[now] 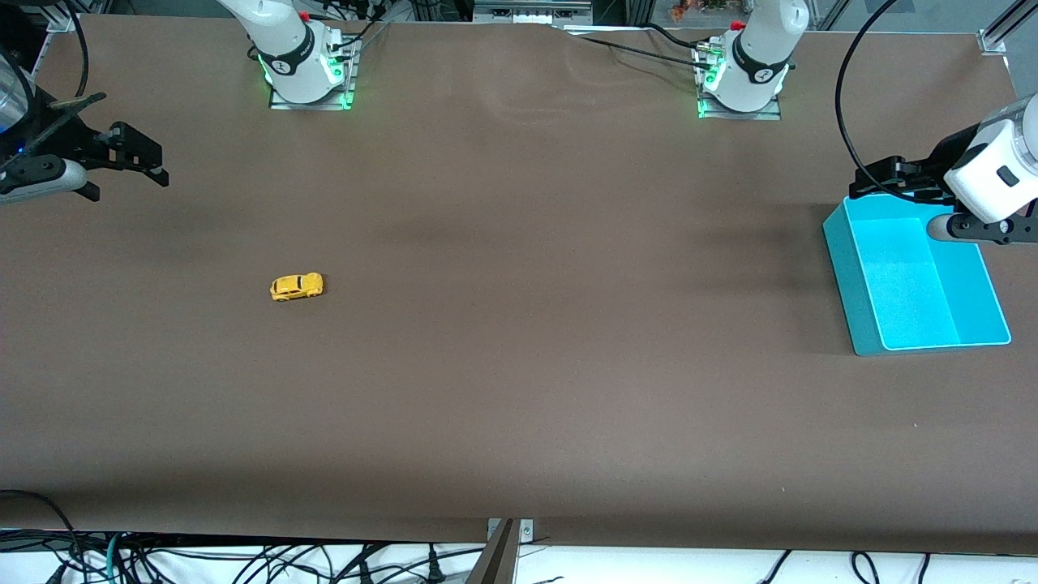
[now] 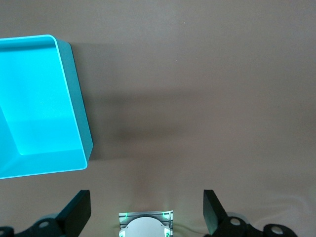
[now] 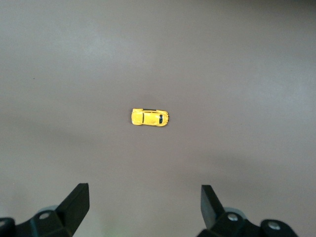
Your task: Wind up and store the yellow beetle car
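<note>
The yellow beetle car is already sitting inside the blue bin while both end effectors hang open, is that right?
Not quite. The yellow beetle car sits on the bare table toward the right arm's end, apart from the empty blue bin, as the front view shows. The left end effector and right end effector are indeed open.

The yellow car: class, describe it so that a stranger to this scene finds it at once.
Start at the brown table and look toward the right arm's end. The yellow beetle car sits there alone on its wheels. It is tiny, rounded and bright yellow, unlike the large turquoise bin.
</note>
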{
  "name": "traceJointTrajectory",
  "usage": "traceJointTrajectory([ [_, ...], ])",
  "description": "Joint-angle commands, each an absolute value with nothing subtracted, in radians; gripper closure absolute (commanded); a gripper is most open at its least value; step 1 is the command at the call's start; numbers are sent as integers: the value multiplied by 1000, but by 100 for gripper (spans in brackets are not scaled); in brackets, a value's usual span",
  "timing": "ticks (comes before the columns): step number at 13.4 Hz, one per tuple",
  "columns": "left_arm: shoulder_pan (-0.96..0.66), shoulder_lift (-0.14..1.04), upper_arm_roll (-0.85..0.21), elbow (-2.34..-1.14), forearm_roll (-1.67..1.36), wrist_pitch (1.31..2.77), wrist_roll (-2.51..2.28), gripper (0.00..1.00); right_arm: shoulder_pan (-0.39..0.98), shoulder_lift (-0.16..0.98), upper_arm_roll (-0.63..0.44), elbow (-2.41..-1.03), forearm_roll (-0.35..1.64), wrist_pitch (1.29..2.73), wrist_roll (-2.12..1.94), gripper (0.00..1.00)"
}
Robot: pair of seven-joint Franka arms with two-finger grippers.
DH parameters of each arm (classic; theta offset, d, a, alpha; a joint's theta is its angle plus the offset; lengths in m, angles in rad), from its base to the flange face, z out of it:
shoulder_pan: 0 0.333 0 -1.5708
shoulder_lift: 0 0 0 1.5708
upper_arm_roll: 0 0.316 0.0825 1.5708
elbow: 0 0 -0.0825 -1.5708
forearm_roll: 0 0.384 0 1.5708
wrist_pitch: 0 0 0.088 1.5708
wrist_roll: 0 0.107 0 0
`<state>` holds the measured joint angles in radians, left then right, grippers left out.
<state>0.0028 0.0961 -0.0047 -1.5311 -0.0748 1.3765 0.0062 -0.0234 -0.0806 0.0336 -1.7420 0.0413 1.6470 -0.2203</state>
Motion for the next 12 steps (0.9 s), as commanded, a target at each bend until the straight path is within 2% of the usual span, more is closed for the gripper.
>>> traceJointTrajectory([
  [1,8,104,-11,-1506,-60,1373,12,0,-25,-92,32,-1735,26,1620,-204,0],
  [12,8,104,-11,-1506,-58,1373,17,0,-25,-75,28,-1736,18,1628,-198,0],
])
